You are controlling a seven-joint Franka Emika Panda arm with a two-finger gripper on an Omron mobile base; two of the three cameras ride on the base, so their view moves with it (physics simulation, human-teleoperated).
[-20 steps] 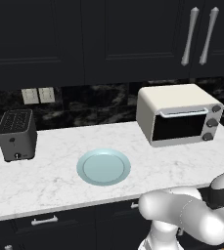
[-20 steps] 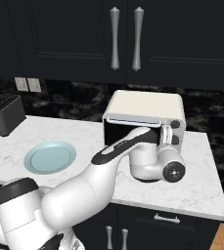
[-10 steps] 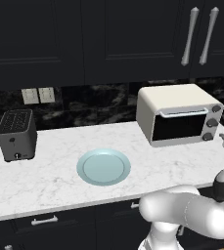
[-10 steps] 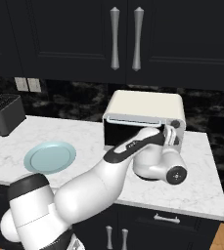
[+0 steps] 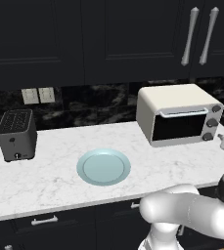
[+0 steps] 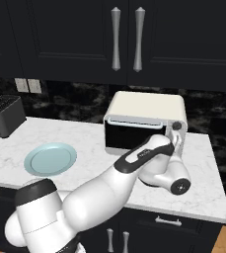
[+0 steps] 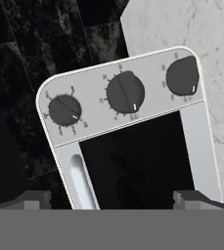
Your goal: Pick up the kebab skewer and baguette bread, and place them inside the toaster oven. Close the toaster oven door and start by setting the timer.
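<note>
Three knobs stacked on the toaster oven [image 5: 179, 114] side panel, left base view; it sits at the counter [image 5: 50, 176] right end, toaster oven door [image 5: 178, 126] shut, plate [image 5: 103, 166] bare, slot toaster [image 5: 16, 134] far left. Right base view: my gripper [image 6: 176, 143] close before the knob column; arm crosses the door. Hand view (rolled sideways): fingers [image 7: 35, 199] wide apart, clamped on nothing; middle knob [image 7: 125, 93] dead ahead. Judgement: knobs small, stiff, smooth; pinch across the ridge and twist squarely, or they will slip.
</note>
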